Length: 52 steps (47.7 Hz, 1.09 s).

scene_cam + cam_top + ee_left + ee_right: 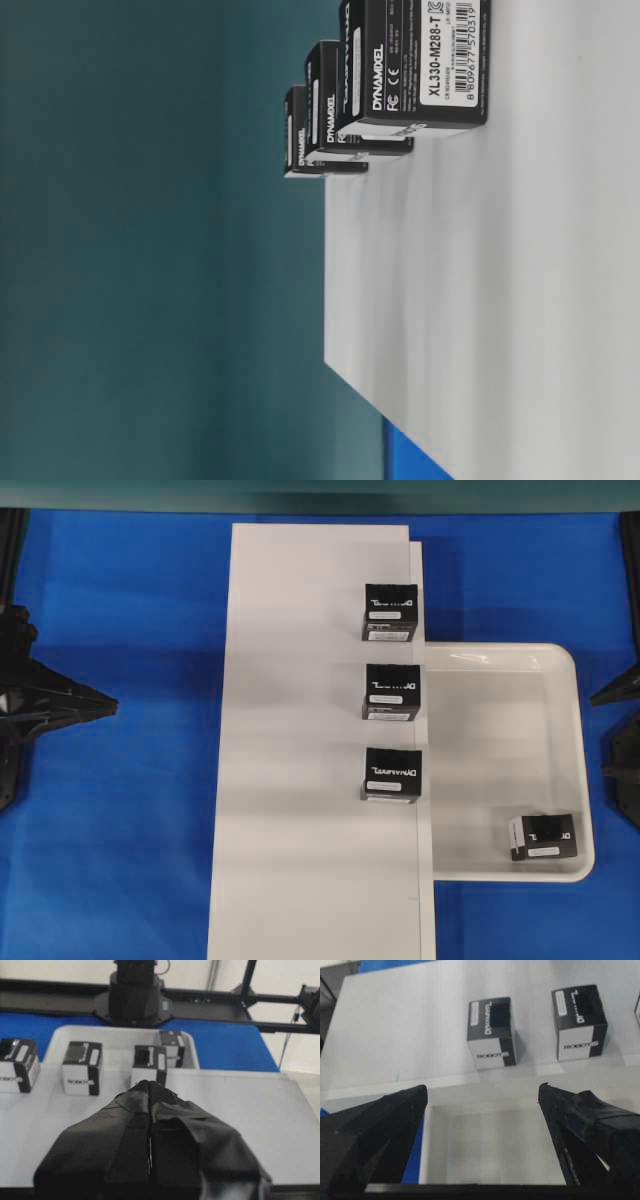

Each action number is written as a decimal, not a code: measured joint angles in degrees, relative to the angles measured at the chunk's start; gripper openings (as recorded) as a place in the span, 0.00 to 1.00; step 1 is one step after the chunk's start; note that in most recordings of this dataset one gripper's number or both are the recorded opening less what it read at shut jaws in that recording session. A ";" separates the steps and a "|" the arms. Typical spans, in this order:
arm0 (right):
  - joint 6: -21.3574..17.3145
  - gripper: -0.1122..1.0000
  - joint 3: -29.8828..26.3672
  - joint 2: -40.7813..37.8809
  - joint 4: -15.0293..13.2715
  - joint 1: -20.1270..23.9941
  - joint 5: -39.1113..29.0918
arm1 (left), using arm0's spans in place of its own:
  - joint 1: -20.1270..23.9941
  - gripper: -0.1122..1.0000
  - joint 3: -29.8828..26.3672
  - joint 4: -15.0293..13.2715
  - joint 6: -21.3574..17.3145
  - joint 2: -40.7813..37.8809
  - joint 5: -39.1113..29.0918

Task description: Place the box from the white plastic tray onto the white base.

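Four small black Dynamixel boxes in all, three on the white base, first, second, third, one box in the single white plastic tray, two grippers, left, right

white base: three boxes on right edge | white plastic tray: one box

left black tape-wrapped gripper: fingers pressed together, empty, pointing level | right black gripper: jaws spread wide, empty, angled down | both arms at opposite overhead-view edges
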<state>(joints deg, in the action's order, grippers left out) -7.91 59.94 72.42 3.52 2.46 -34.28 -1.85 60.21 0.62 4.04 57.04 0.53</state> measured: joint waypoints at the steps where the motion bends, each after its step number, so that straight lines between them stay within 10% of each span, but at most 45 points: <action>1: 0.00 0.99 0.00 0.00 0.00 0.00 0.09 | -0.09 0.04 0.00 0.00 0.00 0.00 0.00; 52: 0.35 0.99 3.69 4.13 0.00 -0.09 -0.09 | -0.62 0.04 0.00 0.00 0.09 -0.88 0.62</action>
<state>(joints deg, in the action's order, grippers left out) -7.56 63.63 76.55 3.52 2.37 -34.37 -2.46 60.21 0.62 4.13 56.16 1.14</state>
